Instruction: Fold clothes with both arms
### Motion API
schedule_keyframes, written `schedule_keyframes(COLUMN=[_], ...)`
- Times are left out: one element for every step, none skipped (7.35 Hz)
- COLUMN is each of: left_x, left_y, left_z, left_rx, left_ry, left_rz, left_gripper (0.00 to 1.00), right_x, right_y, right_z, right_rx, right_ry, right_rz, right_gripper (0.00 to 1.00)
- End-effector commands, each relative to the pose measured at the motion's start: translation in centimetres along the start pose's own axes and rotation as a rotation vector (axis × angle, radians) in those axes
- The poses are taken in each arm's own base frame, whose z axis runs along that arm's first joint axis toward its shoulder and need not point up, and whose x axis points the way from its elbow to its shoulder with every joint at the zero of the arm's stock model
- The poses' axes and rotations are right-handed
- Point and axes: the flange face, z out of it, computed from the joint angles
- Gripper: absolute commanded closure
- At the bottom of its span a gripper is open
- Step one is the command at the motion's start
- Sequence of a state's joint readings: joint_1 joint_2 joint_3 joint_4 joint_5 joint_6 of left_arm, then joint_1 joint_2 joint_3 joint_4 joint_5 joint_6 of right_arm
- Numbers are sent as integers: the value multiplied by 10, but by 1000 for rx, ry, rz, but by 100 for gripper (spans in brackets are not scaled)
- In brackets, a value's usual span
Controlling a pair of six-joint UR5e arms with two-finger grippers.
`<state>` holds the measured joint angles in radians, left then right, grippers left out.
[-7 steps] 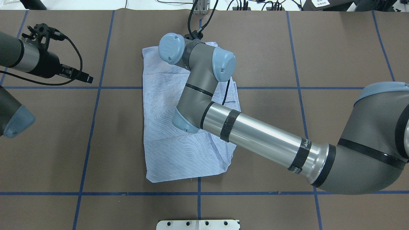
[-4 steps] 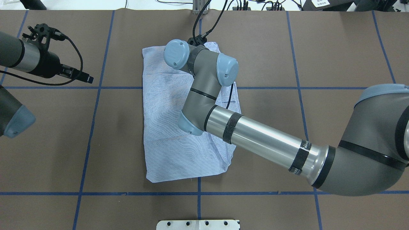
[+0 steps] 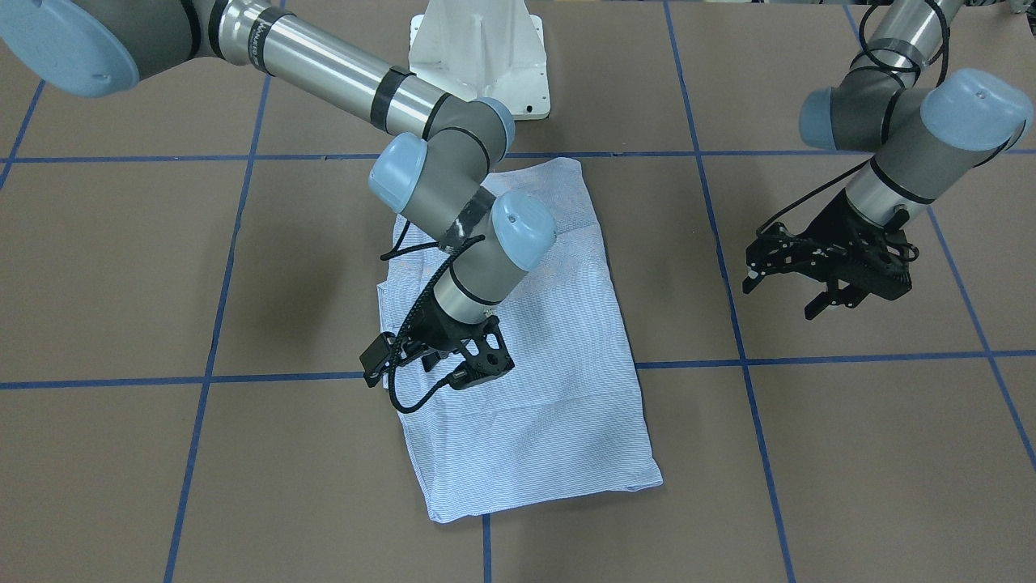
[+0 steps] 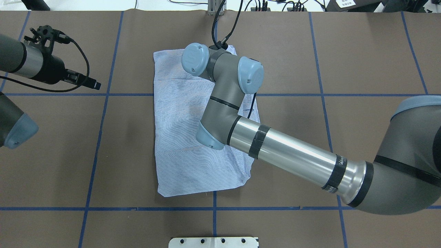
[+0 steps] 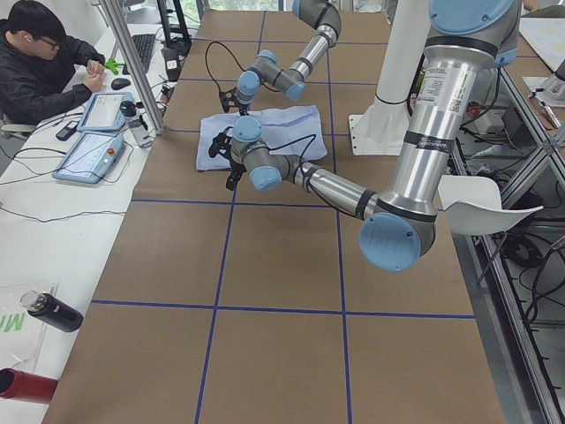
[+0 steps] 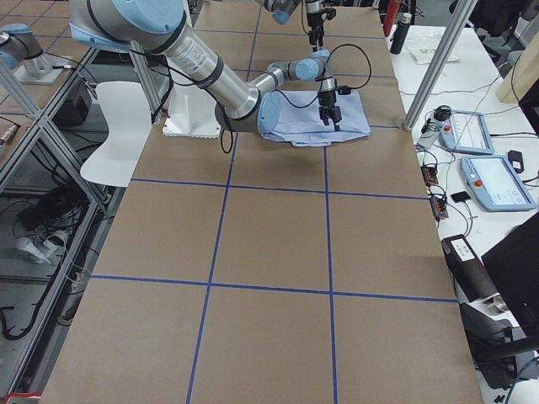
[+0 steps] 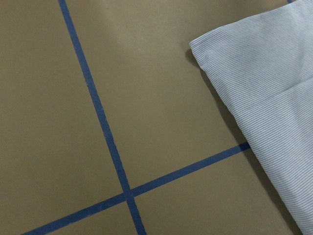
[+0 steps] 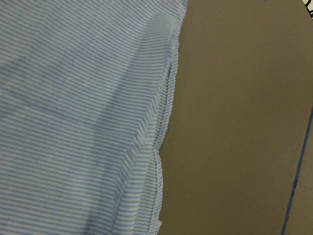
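Note:
The clothes are one light blue striped shirt (image 4: 179, 137), folded into a rectangle in the middle of the table (image 4: 293, 62); it also appears as the shirt (image 3: 558, 389). My right gripper (image 3: 441, 372) hangs just above the shirt near one long edge, open, with nothing in it. In the overhead view my right wrist hides that gripper. Its wrist camera looks down on a hemmed edge of the shirt (image 8: 73, 122) beside bare table. My left gripper (image 4: 94, 83) is off to the shirt's side over bare table, open and empty, also seen as the left gripper (image 3: 781, 295). A shirt corner (image 7: 274, 88) shows in the left wrist view.
Blue tape lines (image 4: 103, 113) cross the brown table cover. The robot's white base (image 3: 477, 57) stands behind the shirt. A person (image 5: 35, 53) sits at a side desk with tablets (image 5: 88, 150). A black bottle (image 5: 53, 311) lies beside the table.
My right arm's wrist and elbow have shifted toward the overhead view's right, over the shirt. The left arm and the shirt have not moved.

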<state>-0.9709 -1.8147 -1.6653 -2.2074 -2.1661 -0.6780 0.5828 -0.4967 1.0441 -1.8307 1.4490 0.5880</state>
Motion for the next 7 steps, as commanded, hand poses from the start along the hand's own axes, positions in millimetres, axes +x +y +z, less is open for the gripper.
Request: schedule_keyframes(left_x=[1, 1, 1, 2, 3, 8, 21], left_y=[0, 0, 0, -1, -2, -2, -2], left_z=[-1, -1, -1, -1, -2, -9, -25], left_rx=[2, 2, 2, 2, 4, 15, 37], left_ry=[1, 1, 1, 3, 5, 13, 32], left_rz=[1, 1, 1, 0, -1, -32, -111], left_gripper=[0, 0, 0, 0, 0, 0, 0], right_x=[18, 40, 61, 73, 86, 109, 131], right_y=[17, 21, 28, 28, 25, 41, 77], right_z=[28, 40, 44, 29, -2, -21, -31], right_rx=[-21, -19, -4, 26, 60, 74, 107], right_ry=[19, 26, 22, -2, -76, -191, -271], right_rz=[-47, -65, -94, -94, -67, -34, 0], right_gripper=[0, 0, 0, 0, 0, 0, 0])
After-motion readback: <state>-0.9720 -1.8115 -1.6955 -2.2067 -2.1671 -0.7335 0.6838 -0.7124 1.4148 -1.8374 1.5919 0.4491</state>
